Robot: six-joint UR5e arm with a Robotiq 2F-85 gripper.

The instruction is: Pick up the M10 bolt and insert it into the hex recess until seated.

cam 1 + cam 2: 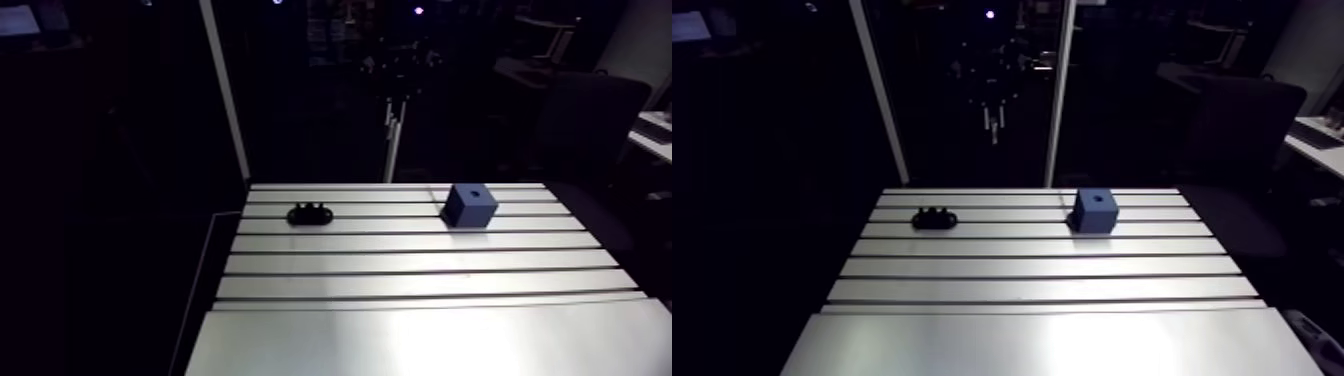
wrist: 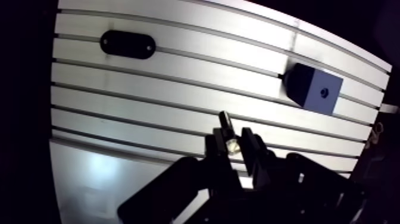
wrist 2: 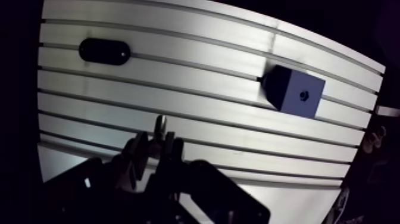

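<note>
End effector (image 2: 234, 144) shows in both the wrist and arm views, above the slotted worktop (image 2: 178, 113); the arm view gives the blue block (image 1: 469, 204) and black holder (image 1: 310, 214), well apart; its fingers clamp the M10 bolt (image 2: 225, 121).

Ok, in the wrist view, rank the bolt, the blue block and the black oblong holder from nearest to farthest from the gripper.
1. Bolt: clamped between the fingers of the gripper.
2 and 3. Blue block, ahead to one side, and black oblong holder, ahead to the other side: too close to call, since the two eyes disagree.
</note>
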